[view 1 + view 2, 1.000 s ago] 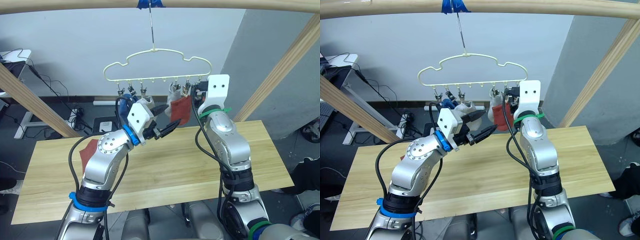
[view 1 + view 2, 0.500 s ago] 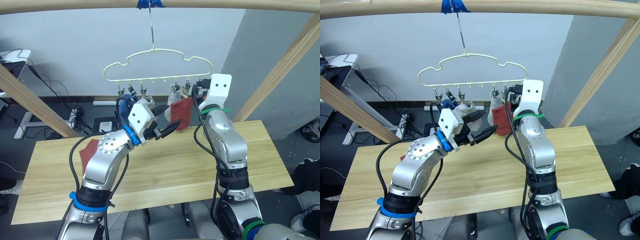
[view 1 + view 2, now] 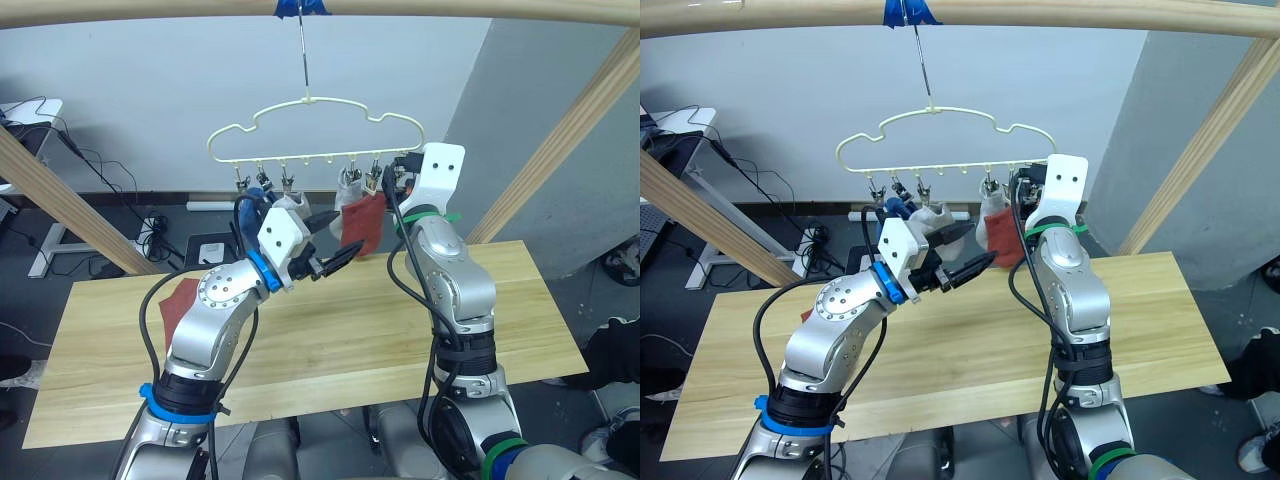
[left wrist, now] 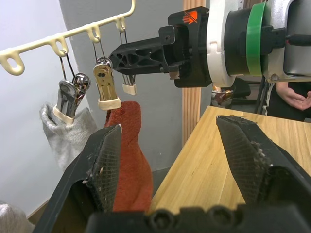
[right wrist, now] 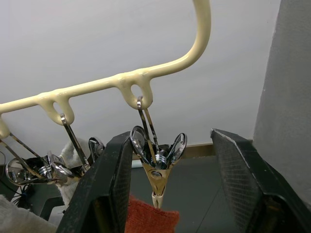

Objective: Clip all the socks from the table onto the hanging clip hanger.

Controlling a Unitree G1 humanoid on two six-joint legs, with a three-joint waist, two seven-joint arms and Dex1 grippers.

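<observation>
— Starting at the left, what does the room look like?

— Slanting pale wooden beams [image 3: 60, 205] frame a grey wall, with cables and a power strip on the dark floor [image 3: 150, 232] behind. The long surface of light wooden planks [image 3: 330, 335] runs left to right. On its left part one rust-red ankle sock [image 3: 178, 300] lies flat, partly hidden by the left arm.

— And the hanger?

— The pale cream wire clip hanger with the cloud outline [image 3: 312, 128] hangs by its thin metal hook from the top wooden bar [image 3: 150, 8], at a patch of blue tape [image 3: 300, 8]. Its long axis runs left to right, its metal clips pointing down. Toward its left end a blue sock [image 3: 256, 194] and a light grey sock [image 3: 290, 205] hang; right of middle hang another light grey sock [image 4: 68, 131] and a second rust-red sock [image 4: 129, 160], each hanging long axis downward.

— The arms?

— The left arm is bent up from the elbow, and the left gripper [image 3: 330, 243] points right toward the hanging red sock, its fingers [image 4: 109, 160] spread wide with nothing between them. The right arm stands nearly vertical, and the right gripper [image 5: 165, 179] reaches up to the hanger's right end. Its fingers [image 5: 116, 179] are wide apart on either side of a metal clip [image 5: 158, 162], holding nothing; that clip is empty, and the next one to its left bites the top edge of the red sock.
</observation>
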